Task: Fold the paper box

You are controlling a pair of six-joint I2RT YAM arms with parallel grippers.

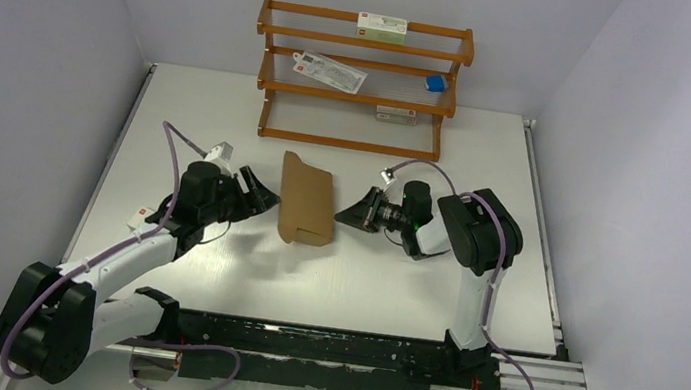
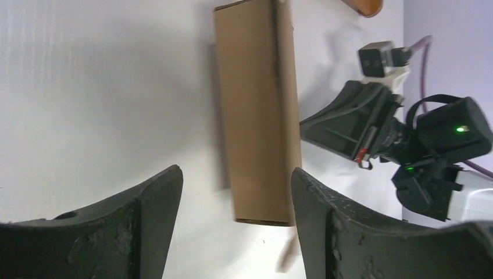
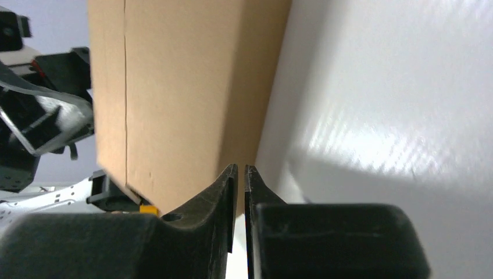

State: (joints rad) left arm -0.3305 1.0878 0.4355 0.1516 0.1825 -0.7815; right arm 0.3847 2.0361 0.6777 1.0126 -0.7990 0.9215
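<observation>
The paper box (image 1: 305, 200) lies unflattened, its brown cardboard sides showing, in the middle of the white table (image 1: 409, 294), long axis running away from the arms. My left gripper (image 1: 266, 195) stands open just left of it, low over the table. In the left wrist view the box (image 2: 256, 110) lies ahead of the spread fingers (image 2: 157, 203), apart from them. My right gripper (image 1: 344, 213) points at the box's right edge with its jaws drawn together. In the right wrist view only a thin slit shows between the fingertips (image 3: 240, 167), nothing in it, and the box (image 3: 174, 87) fills the space just beyond.
A wooden three-tier rack (image 1: 358, 81) stands at the back of the table, holding white printed cartons (image 1: 382, 24) and a small blue object (image 1: 436, 83). Grey walls close in left, right and behind. The arms' base rail (image 1: 331, 350) runs along the near edge.
</observation>
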